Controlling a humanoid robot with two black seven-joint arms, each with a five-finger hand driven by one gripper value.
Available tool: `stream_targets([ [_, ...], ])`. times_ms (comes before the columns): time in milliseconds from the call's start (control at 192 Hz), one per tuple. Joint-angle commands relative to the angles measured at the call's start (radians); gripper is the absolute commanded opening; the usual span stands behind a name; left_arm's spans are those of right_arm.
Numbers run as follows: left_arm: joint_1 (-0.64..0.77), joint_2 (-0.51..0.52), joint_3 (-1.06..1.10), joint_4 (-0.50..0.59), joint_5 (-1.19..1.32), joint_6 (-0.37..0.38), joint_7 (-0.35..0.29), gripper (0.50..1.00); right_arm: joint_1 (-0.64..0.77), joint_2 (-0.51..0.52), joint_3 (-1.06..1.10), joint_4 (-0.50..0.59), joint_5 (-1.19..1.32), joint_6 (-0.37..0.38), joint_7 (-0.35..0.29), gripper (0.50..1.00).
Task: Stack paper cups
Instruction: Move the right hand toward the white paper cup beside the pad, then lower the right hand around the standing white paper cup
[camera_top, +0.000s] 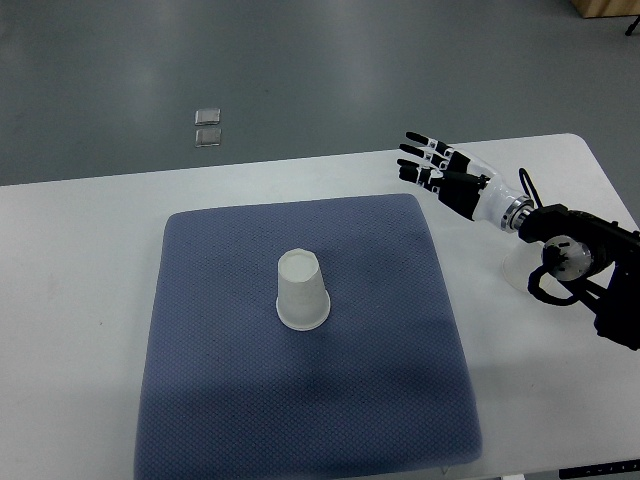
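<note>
While the right hand (432, 163) hovers with fingers spread, empty, the upturned white paper cup (302, 291) waits mid blue mat (200, 330), at its eight o'clock; approach from above, squeeze gently.

A white bench (90, 260) carries a dark blue mat (220, 400) that covers its middle part. On the mat, near its centre, one white paper cup (302, 291) stands upside down, wide rim on the cloth. The right hand (440, 171) hovers over the far right part of the bench, just past the mat's far right corner, its fingers (418, 137) stretched out and holding nothing. Behind the forearm a second white cup (520, 268) is partly hidden near the bench's right edge.
</note>
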Motion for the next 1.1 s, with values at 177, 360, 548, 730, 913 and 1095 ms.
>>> stream_targets([
  [177,0.000,0.000,0.000,0.000,0.000,0.000,-0.003,1.000,0.002,0.042,0.010,-0.001,-0.029,-0.028,0.004,0.928],
  [360,0.000,0.000,0.000,0.016,0.000,0.000,-0.003,1.000,0.005,0.019,0.015,-0.001,-0.023,-0.020,0.004,0.928],
  [548,-0.002,0.000,0.001,0.008,0.000,0.000,-0.003,1.000,0.007,-0.013,0.021,-0.003,-0.015,-0.040,0.075,0.928],
  [730,-0.002,0.000,0.000,0.011,0.000,0.000,-0.003,1.000,-0.007,-0.034,0.071,-0.004,-0.012,-0.046,0.112,0.928],
  [913,-0.002,0.000,0.000,0.013,0.000,0.000,-0.003,1.000,-0.006,-0.103,0.065,-0.003,-0.035,-0.023,0.107,0.928],
  [1095,-0.002,0.000,0.000,0.013,0.000,0.000,-0.003,1.000,0.033,-0.219,0.067,-0.003,-0.157,0.048,0.107,0.928],
])
